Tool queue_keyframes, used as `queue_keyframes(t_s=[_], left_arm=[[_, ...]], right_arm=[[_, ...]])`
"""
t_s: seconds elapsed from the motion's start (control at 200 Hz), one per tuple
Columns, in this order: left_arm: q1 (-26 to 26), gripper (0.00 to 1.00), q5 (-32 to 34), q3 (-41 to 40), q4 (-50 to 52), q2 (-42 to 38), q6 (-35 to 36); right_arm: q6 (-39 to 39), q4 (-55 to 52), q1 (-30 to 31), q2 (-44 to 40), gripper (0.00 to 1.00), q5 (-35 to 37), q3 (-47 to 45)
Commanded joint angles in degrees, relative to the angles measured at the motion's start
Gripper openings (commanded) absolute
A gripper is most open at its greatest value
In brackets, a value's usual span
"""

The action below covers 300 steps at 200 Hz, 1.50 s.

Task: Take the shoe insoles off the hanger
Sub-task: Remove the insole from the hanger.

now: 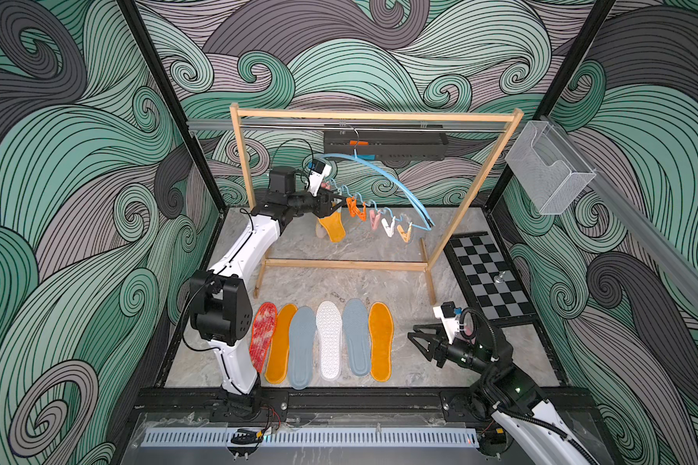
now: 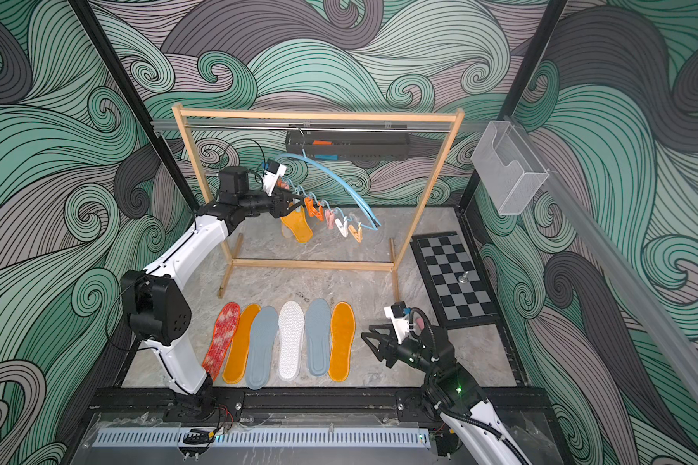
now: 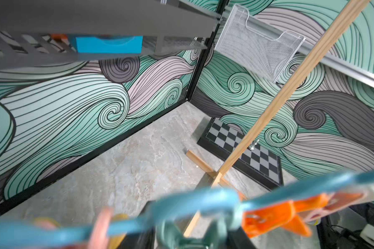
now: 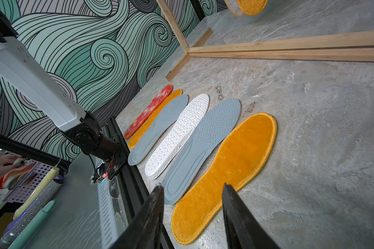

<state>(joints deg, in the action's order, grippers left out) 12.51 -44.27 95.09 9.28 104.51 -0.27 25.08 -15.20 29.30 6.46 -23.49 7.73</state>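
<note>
The wooden rack (image 1: 375, 116) stands across the back of the marbled table (image 1: 339, 282), with a metal rod under its top bar. To its right lies a chessboard (image 1: 490, 273) with one small metal piece (image 1: 499, 277) on it. Behind the rack a dark slotted tray (image 1: 383, 145) holds an orange block and a blue one. A wire-mesh basket (image 1: 549, 169) hangs on the right wall.

The hanger (image 1: 383, 173), a blue plastic arch, hangs from the rod by its thin hook. It is tilted, with one end high by the left arm and the other low.

Six insoles (image 1: 329, 340) lie flat side by side at the front, their long axes running toward the rack: red-white mottled, plush orange, grey-blue, white dotted, grey-blue, orange. Two more hang lengthwise down from the hanger: an orange insole (image 1: 333, 227) and a pale insole (image 1: 319, 230) just behind it.

The right gripper (image 1: 416, 336) hovers beside the row, its jaws apart and empty. The left gripper (image 1: 335, 201) is at the clips (image 1: 355, 207) above the orange insole. Whether it grips anything cannot be told.
</note>
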Motion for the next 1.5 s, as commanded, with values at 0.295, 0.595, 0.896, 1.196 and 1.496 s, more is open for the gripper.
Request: queue_keyframes(t_s=[0.295,0.595,0.896,1.196,1.496], left_arm=[[-0.22,0.66,5.11,-13.67,4.73,-13.88,-2.68],[-0.25,0.64,9.97,-25.12,29.48,-28.40,-4.11],[0.05,0.65,19.46,-49.90,23.18,-60.96,-4.20],[2.34,0.72,27.48,-57.09,20.98,-81.26,-5.51],[2.42,0.71,27.22,-56.20,21.08,-77.66,-5.03]], right_arm=[[0.75,0.86,0.37,-0.57,0.45,-0.05,-0.41],[0.88,0.87,0.36,-0.83,0.46,0.02,-0.43],[1.02,0.87,0.48,0.01,0.46,1.35,-0.33],[0.81,0.87,0.48,0.97,0.46,2.81,-0.08],[0.74,1.41,0.52,1.29,0.46,4.98,-0.32]])
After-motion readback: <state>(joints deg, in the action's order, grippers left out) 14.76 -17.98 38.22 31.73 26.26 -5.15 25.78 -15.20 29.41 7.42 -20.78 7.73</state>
